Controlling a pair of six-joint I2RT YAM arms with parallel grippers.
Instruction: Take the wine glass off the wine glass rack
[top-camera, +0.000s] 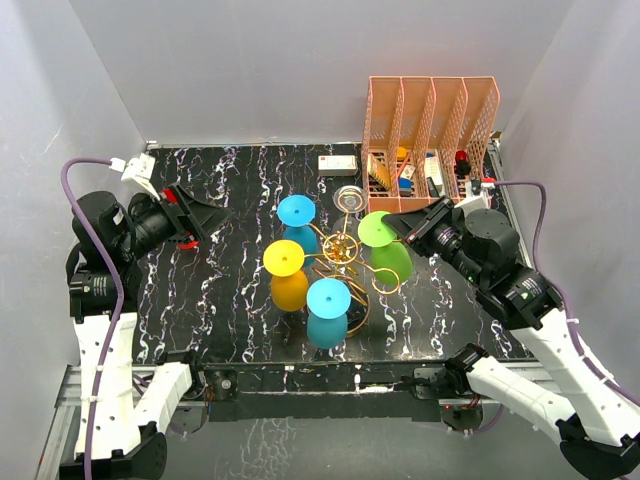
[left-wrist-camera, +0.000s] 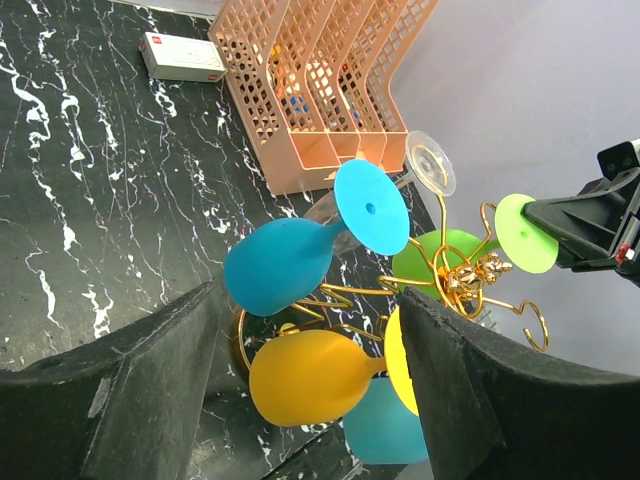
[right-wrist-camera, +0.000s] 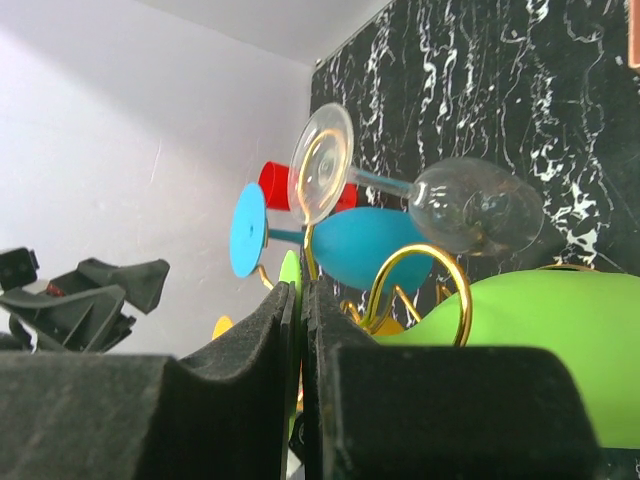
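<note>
- Broadly, the bench (top-camera: 230, 180) carries the wine glass rack (top-camera: 343, 250) at its middle, within reach of both arms.
- On the rack's looped arms, coloured glasses (top-camera: 288, 290) hang bowl-down by their feet, so each probably has to slide outward along its loop to come free.
- The green wine glass (top-camera: 392, 262) hangs on the rack's right side, not yet off.
- The right gripper (top-camera: 392, 226) is pinched narrow on that glass's flat foot, a sensible hold for drawing it out.
- The left gripper (top-camera: 205, 215) hovers wide and empty, well apart from the rack.
</note>
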